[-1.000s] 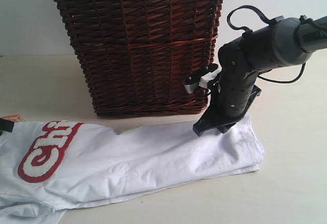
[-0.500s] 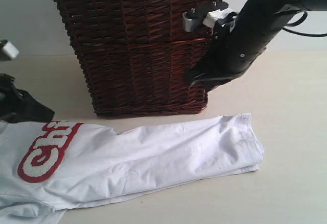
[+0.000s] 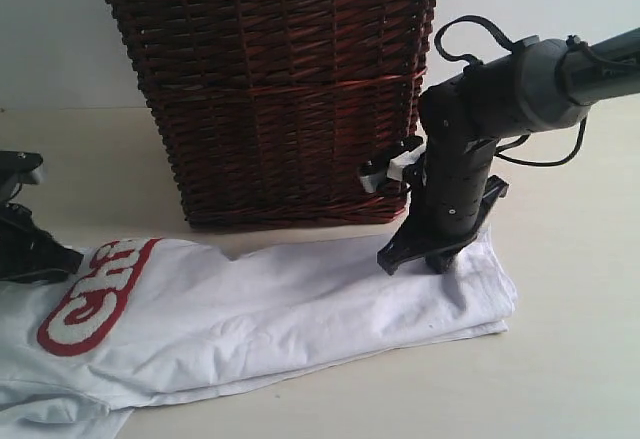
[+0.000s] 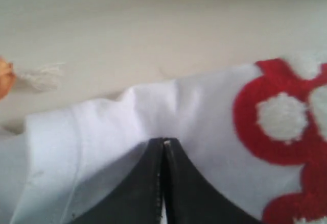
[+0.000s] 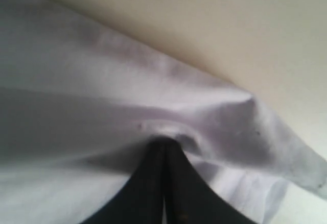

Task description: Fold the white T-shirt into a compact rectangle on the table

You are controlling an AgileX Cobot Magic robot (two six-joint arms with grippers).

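**Both jaws shut and empty on the shirt, long strip yet to be folded short**

The left gripper (image 4: 163, 142) has its jaws pressed tight together, and the cloth puckers up right at the tips, but I'd say it holds nothing and only presses on the white T-shirt (image 3: 280, 319) near the red patch (image 3: 95, 299). The right gripper (image 5: 163, 142) looks the same: jaws closed on nothing, their tips pressing on the white fabric, down at the shirt's other end, just in front of the wicker basket (image 3: 270, 99).

The shirt lies on the table (image 3: 580, 359) as a long, narrow band running past the front of the basket. Layered edges show at its right end, so it seems the lengthwise folds are in. An orange tag (image 4: 4, 78) sits just off the left end, on bare tabletop.

By my reckoning the job is partway: narrowed, but far too long to call compact. What remains is bringing the ends over each other and flattening the wrinkles.
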